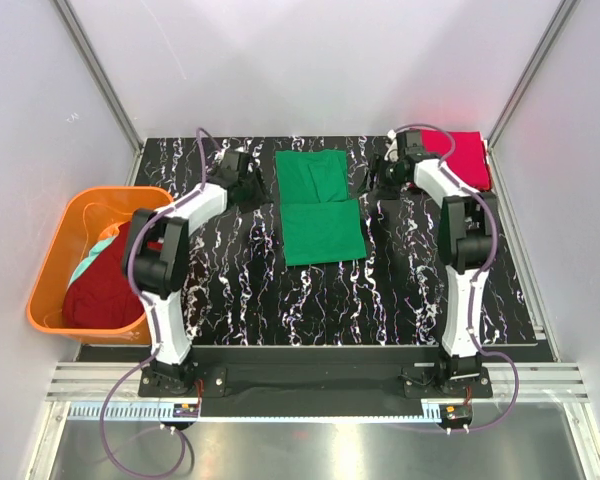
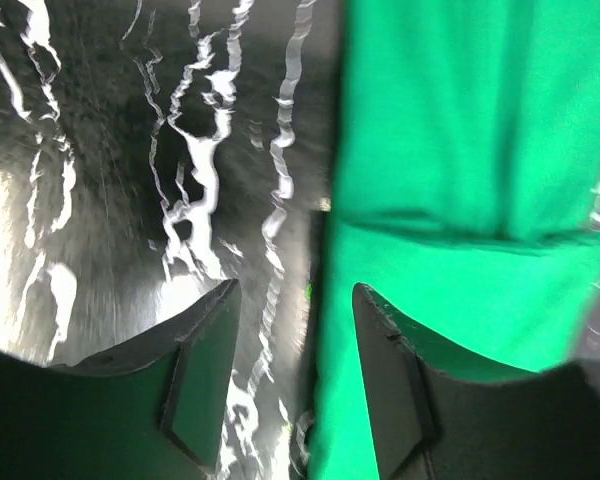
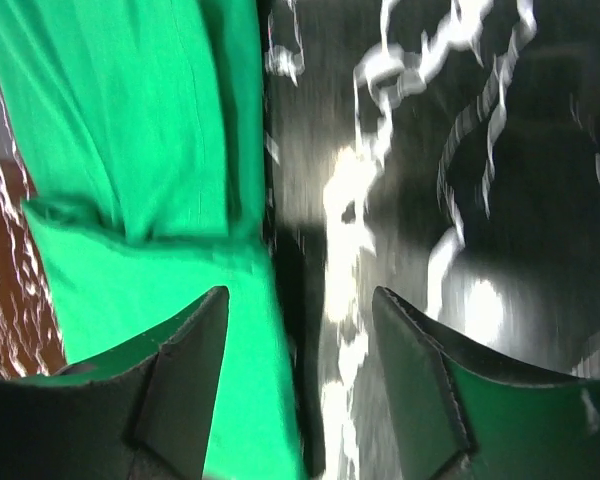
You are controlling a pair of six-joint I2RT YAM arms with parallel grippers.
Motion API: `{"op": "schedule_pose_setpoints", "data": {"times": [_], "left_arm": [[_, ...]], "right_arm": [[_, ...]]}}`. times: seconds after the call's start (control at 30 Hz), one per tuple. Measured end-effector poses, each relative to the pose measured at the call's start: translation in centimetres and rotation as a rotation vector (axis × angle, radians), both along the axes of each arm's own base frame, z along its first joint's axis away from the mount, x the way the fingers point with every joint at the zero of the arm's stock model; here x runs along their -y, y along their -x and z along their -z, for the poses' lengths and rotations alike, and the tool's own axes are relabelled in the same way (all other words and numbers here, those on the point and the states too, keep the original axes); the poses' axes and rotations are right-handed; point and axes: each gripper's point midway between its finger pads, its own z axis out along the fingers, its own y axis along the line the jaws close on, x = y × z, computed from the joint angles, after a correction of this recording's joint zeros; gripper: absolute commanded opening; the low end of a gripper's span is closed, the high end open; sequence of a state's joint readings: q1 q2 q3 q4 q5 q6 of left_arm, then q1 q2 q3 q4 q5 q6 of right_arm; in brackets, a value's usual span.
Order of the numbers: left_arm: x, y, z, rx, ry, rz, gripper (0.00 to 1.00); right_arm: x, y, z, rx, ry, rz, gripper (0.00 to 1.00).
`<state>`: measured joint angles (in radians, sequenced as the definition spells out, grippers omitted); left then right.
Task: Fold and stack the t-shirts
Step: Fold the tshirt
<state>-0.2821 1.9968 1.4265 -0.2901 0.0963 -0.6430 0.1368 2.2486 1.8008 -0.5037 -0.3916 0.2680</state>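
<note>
A kelly green t-shirt [image 1: 318,205] lies flat in the middle of the table, its near part folded over the far part. My left gripper [image 1: 252,190] hovers at its left edge and is open [image 2: 295,290]; the green t-shirt [image 2: 460,150] reaches only under the right finger. At the cloth's right edge my right gripper [image 1: 378,183] stands open [image 3: 300,295] too, with the green t-shirt [image 3: 130,130] under its left finger. Neither holds anything. A folded crimson red t-shirt [image 1: 460,155] lies at the back right corner. A dark maroon t-shirt [image 1: 100,290] and a pale teal garment [image 1: 98,250] sit in the basket.
An orange plastic basket [image 1: 55,260] stands off the table's left edge. The black marbled table [image 1: 380,300] is bounded by white walls with metal posts at the back and sides. Both arm bases are bolted at the near edge.
</note>
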Motion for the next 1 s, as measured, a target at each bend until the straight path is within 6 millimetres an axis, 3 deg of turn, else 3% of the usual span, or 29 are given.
{"op": "schedule_pose_setpoints", "data": {"times": [0.13, 0.27, 0.33, 0.43, 0.57, 0.73, 0.87, 1.0], "left_arm": [[1.6, 2.7, -5.3, 0.113, 0.036, 0.054, 0.49], [6.5, 5.9, -7.3, 0.184, 0.136, 0.176, 0.35], [9.1, 7.5, -5.8, 0.163, 0.179, 0.238, 0.31], [10.9, 9.8, -1.5, 0.066, 0.199, 0.272, 0.29], [9.6, 12.0, 4.1, -0.079, 0.168, 0.217, 0.29], [9.3, 11.8, 4.1, -0.059, 0.181, 0.187, 0.28], [9.1, 13.1, 4.1, -0.045, 0.171, 0.187, 0.31], [9.0, 15.9, 3.4, -0.044, 0.124, 0.227, 0.53]], "right_arm": [[0.6, 3.3, -1.6, -0.025, 0.011, 0.007, 0.65], [-0.4, 8.0, -2.6, -0.059, -0.058, -0.013, 0.43], [-1.7, 9.5, -2.4, -0.078, -0.117, -0.035, 0.31], [-3.6, 11.7, -0.8, -0.133, -0.183, -0.062, 0.30], [-4.3, 14.2, 1.6, -0.218, -0.196, -0.071, 0.30], [-3.5, 15.1, 3.8, -0.261, -0.166, -0.034, 0.31], [-3.4, 15.6, 3.8, -0.253, -0.177, -0.025, 0.35], [-2.5, 17.1, 3.4, -0.244, -0.134, -0.008, 0.45]]}}
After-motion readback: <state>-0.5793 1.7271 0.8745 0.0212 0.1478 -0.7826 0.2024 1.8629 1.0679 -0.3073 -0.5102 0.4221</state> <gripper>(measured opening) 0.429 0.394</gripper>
